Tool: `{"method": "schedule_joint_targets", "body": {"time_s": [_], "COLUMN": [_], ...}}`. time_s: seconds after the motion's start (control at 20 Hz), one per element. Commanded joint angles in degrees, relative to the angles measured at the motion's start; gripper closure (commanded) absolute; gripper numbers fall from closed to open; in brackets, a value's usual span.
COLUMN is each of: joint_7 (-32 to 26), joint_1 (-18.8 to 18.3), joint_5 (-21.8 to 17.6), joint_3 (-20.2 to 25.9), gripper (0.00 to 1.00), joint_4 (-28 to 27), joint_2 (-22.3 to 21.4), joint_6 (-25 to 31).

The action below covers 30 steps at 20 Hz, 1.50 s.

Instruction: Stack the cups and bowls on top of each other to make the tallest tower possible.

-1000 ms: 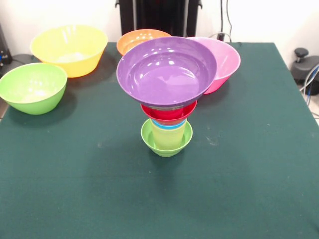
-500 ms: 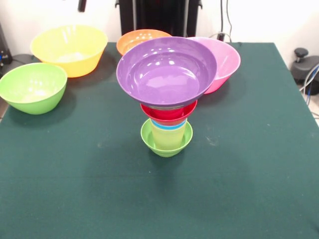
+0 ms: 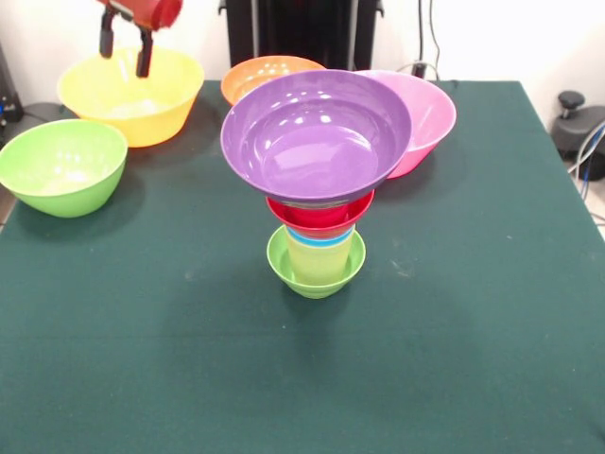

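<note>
Purple bowl (image 3: pixel 316 135) caps the tower (image 3: pixel 317 227) at centre; gripper (image 3: pixel 125 49), fingers spread and empty, hangs upper left over yellow bowl (image 3: pixel 132 95), presumably the next pick.

Purple bowl (image 3: pixel 317 134) glossy, smooth plastic; table (image 3: pixel 142 359) covered in matt green cloth.

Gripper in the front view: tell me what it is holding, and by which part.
Nothing. The gripper is open and empty, its fingers apart above the large yellow bowl, touching neither its rim nor anything else.
</note>
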Motion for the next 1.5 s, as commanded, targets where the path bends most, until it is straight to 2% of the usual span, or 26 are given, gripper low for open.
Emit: {"method": "schedule_joint_targets", "body": {"time_s": [0.05, 0.4, 0.55, 0.8, 1.05, 1.5], "joint_7": [-5.6, -3.0, -3.0, -6.0, -9.6, -12.3], "joint_1": [-1.0, -1.4, -2.2, -4.4, -6.6, -7.7], "joint_5": [-7.1, -11.2, -12.5, -13.8, -12.9, -14.1], "joint_3": [8.6, 7.8, 7.9, 10.7, 14.3, 16.6], "gripper": [0.0, 0.0, 0.0, 0.0, 0.0, 0.0], "joint_4": [1.5, -0.6, -0.8, -2.9, -3.8, -7.6], "joint_2": [7.9, 12.4, 12.7, 12.3, 10.2, 10.2], "joint_6": [-5.1, -8.8, -9.4, -6.5, -1.1, 2.3]}}
